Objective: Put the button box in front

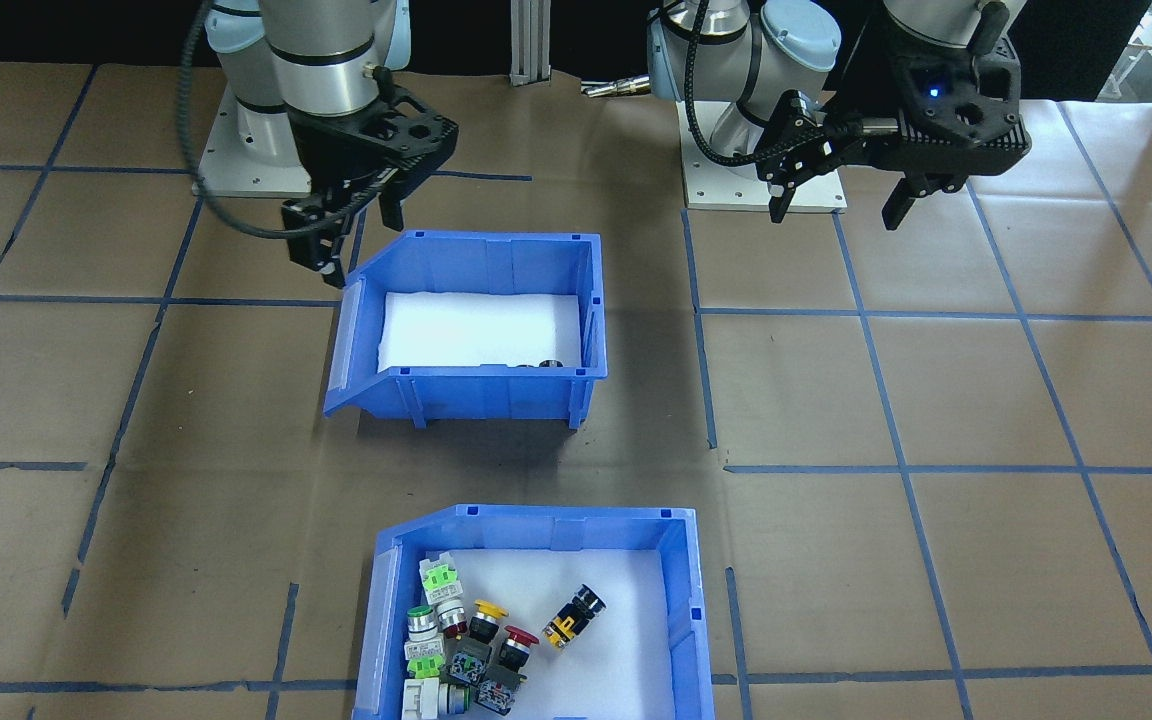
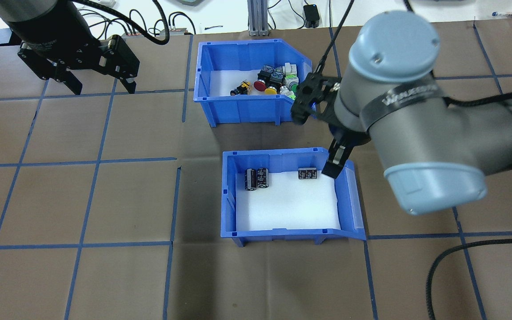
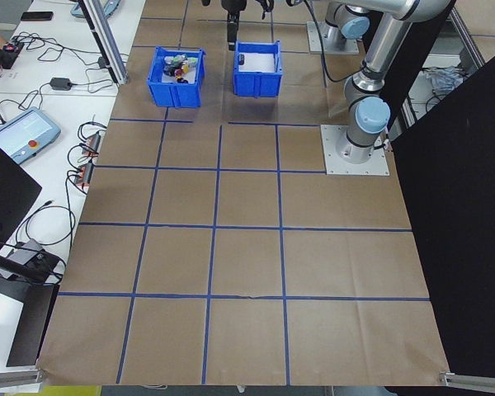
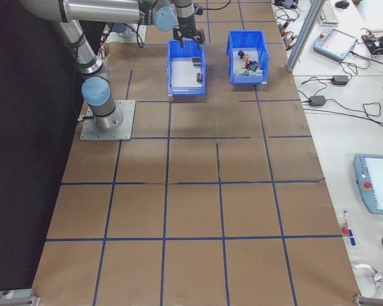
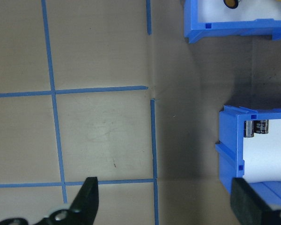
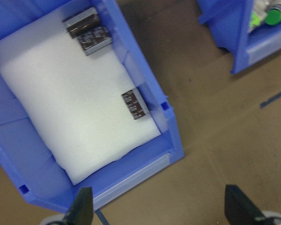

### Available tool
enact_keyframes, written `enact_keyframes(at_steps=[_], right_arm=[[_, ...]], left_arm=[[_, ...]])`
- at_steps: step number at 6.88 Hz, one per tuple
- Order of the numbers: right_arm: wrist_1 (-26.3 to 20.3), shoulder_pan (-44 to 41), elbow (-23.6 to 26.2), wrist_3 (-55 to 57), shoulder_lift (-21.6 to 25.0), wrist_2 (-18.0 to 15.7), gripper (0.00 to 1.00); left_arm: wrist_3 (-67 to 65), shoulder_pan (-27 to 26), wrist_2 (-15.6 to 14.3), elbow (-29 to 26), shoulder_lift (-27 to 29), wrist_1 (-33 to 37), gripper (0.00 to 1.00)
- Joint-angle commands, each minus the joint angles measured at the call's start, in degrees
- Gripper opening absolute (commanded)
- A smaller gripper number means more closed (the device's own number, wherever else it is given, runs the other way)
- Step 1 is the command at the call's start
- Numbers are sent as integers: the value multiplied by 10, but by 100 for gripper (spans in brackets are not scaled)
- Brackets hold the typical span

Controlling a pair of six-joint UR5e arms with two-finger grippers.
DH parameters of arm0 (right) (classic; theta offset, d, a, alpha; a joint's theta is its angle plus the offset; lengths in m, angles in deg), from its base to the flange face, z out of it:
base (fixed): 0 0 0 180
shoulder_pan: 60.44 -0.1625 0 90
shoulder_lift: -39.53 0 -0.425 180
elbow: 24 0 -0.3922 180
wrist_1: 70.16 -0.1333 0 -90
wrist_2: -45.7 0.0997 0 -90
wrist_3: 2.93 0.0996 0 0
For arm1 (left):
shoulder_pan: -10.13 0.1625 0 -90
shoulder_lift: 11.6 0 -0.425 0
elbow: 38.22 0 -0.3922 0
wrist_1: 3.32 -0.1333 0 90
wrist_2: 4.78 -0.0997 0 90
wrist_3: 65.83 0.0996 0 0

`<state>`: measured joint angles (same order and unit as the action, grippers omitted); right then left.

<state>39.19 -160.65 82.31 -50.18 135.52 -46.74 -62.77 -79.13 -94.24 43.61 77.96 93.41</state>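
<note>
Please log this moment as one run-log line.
left gripper: open, idle | right gripper: open, above capacitor bin | button box: untouched, behind

The right gripper [image 2: 322,144] is hanging agape above the bin of black cylinders [image 2: 287,198]; the left gripper [image 2: 100,84] is hovering wide, well apart from that bin.

The table [image 3: 247,247] is covered in brown paper marked into squares by blue tape lines [image 3: 217,225]. A white bench [image 4: 364,127] alongside carries cables and a grey pendant [image 4: 378,183]. Black panels [image 3: 470,231] flank the robot's side.
</note>
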Motion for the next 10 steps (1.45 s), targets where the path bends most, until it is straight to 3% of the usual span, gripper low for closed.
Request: enact_keyframes(at_steps=[1, 4, 5, 7, 8, 10], right_arm=[[-4, 102, -54, 88, -3, 55, 100], [-16, 121, -84, 355, -26, 62, 100], [-53, 121, -90, 419, -36, 49, 100], [-120, 121, -132, 462, -69, 18, 100], [-161, 119, -166, 495, -90, 18, 100], [-183, 119, -186, 508, -93, 23, 100]], left_arm=[[-1, 0, 0, 0, 0, 0, 100], [0, 0, 1, 0, 0, 0, 100], [-1, 0, 2, 0, 0, -1, 100], [-20, 0, 2, -1, 2, -1, 100], [-20, 0, 2, -1, 1, -1, 100], [-20, 0, 2, 0, 1, -1, 100]])
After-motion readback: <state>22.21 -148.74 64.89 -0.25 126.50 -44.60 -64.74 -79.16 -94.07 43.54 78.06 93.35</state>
